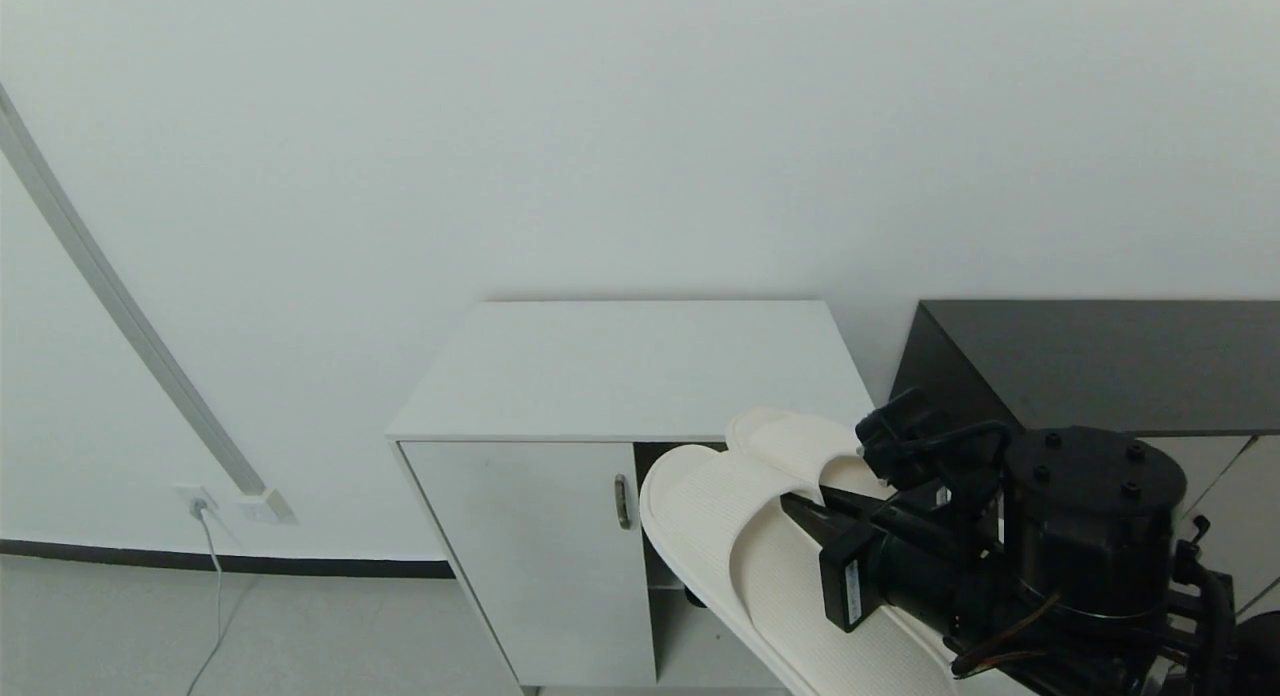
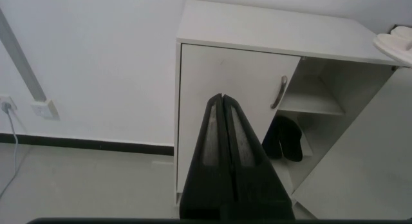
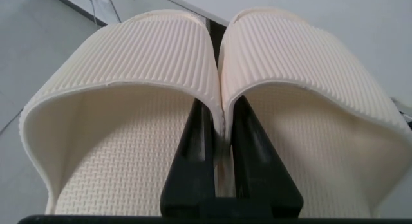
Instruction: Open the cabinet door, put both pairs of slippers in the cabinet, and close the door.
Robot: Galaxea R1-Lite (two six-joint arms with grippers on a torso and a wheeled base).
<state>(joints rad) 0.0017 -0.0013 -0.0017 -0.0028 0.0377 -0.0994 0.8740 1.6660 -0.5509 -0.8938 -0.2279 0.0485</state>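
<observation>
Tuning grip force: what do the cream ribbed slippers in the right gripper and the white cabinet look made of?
Cream ribbed slippers: likely soft fabric over foam; corded uppers, embossed diamond-textured insoles. White box cabinet: probably matte laminated board; flat uniform panels, crisp edges. Its slim door handle looks metallic.

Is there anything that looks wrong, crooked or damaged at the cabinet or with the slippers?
Nothing stands out. The cabinet is open on its right side, the dark slippers lie inside it, and the right gripper holds the white slippers neatly side by side.
</observation>
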